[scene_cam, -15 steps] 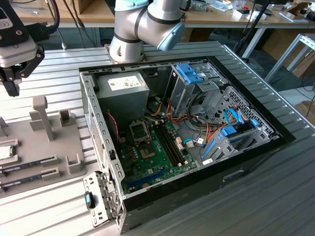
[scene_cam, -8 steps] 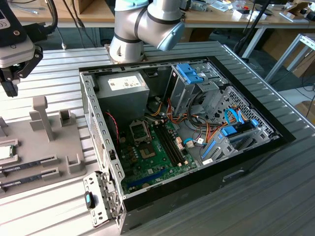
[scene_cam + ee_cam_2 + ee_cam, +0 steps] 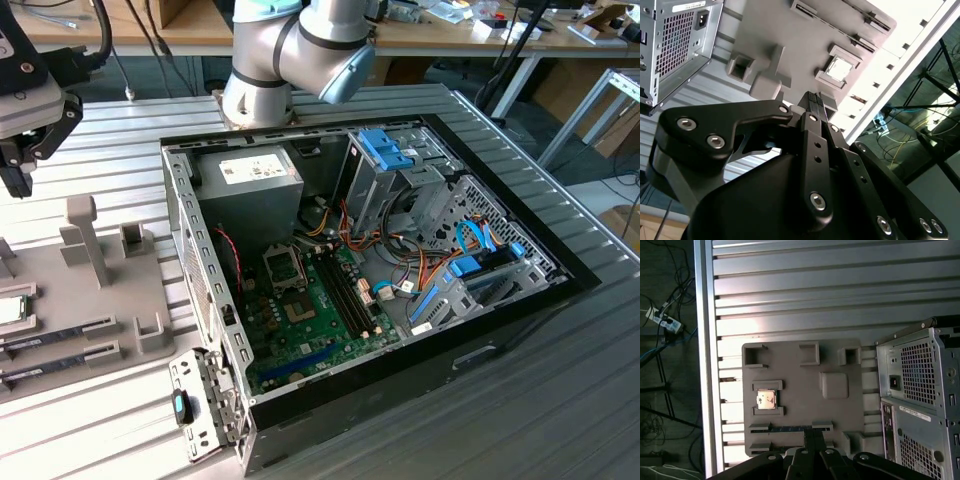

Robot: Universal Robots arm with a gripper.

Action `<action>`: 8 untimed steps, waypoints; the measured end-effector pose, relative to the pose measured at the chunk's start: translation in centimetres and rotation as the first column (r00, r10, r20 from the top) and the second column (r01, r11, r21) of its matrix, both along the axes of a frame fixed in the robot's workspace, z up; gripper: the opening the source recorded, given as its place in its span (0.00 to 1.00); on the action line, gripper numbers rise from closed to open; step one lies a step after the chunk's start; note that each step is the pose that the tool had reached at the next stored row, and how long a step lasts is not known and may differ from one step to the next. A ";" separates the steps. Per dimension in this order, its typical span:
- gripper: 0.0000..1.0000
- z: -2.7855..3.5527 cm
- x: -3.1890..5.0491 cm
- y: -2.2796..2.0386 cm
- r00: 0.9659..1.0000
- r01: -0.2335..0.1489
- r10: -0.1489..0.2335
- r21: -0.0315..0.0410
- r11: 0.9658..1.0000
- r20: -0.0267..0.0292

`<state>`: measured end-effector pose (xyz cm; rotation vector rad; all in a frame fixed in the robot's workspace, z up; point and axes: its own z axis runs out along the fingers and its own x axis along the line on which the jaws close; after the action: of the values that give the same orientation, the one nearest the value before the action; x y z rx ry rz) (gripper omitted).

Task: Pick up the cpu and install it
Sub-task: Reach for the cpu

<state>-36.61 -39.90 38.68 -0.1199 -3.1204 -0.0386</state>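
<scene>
The black matte gripper [image 3: 813,96] is hanging above the fixture plate with its two ribbed fingertip pads pressed together, pinching nothing; its linkage arms are showing round silver screw heads. Below it, the grey plastic fixture plate [image 3: 840,410] is lying flat, moulded with raised square pockets and blocky posts. The cpu [image 3: 766,400] is sitting in one of those pockets, a small flat square with a shiny silver lid catching the light, apart from the fingers. Two long, narrow, dark memory sticks [image 3: 790,429] are resting in slots just beside it. The plate is lying on a ribbed aluminium table [image 3: 790,290]. Further off, the open computer case [image 3: 400,250] is showing perforated sheet metal, a green motherboard and blue clips.
</scene>
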 end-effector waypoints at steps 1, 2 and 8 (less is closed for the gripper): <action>0.11 0.00 -0.05 0.00 1.000 0.000 0.000 0.000 1.000 0.000; 0.11 -0.01 -0.10 0.00 1.000 0.000 0.000 0.000 1.000 0.000; 0.11 -0.02 -0.41 0.00 1.000 0.000 0.000 0.000 1.000 0.000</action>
<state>-37.02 -39.89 38.66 -0.1200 -3.1203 -0.0385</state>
